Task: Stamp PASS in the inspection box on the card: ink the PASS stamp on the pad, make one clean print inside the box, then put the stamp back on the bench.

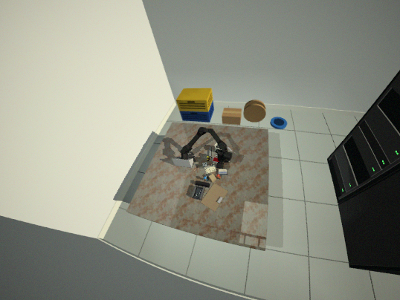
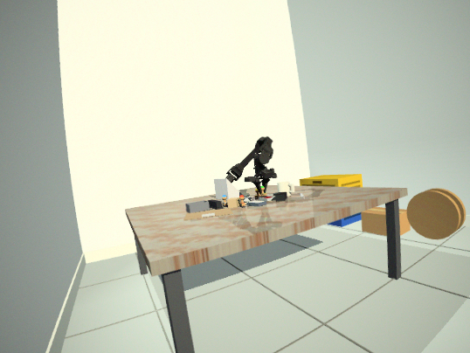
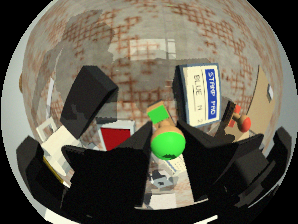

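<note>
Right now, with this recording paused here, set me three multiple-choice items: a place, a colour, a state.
1. Where is the yellow crate?
A. Under the table
B. On the blue crate
C. Beside the server rack

2. What colour is the band behind the words STAMP PAD on the pad case?
A. Blue
B. Red
C. Green

3. How does the gripper stand?
A. Open and empty
B. Shut on nothing
C. Shut on the green-knobbed stamp

1: B, the top view shows it stacked there.
2: A, the wrist view shows white letters on blue.
3: C, the wrist view shows the stamp between the fingers.
</note>
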Controlling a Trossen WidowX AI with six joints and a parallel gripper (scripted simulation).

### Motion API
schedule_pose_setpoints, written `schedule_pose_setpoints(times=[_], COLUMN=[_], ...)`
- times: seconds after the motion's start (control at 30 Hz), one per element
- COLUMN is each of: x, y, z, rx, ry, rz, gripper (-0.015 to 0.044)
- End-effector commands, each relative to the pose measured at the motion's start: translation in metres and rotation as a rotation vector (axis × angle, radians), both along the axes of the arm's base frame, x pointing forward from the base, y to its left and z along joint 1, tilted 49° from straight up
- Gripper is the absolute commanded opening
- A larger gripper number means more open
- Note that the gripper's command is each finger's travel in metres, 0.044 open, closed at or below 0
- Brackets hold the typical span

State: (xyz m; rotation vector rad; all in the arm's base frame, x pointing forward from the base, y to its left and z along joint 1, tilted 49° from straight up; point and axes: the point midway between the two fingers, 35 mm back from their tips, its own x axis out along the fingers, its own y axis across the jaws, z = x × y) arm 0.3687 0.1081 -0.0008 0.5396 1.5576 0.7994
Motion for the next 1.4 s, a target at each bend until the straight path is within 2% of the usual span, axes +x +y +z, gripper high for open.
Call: schedule_pose_setpoints(times=[0.0, 1.37], x=[0.0, 0.002], y=[-0.002, -0.017], z=[0.001, 0.015], rx=[-0.005, -0.003], ry=[-0.004, -0.003], rz=[0.005, 0.003], gripper=[0.0, 0.0])
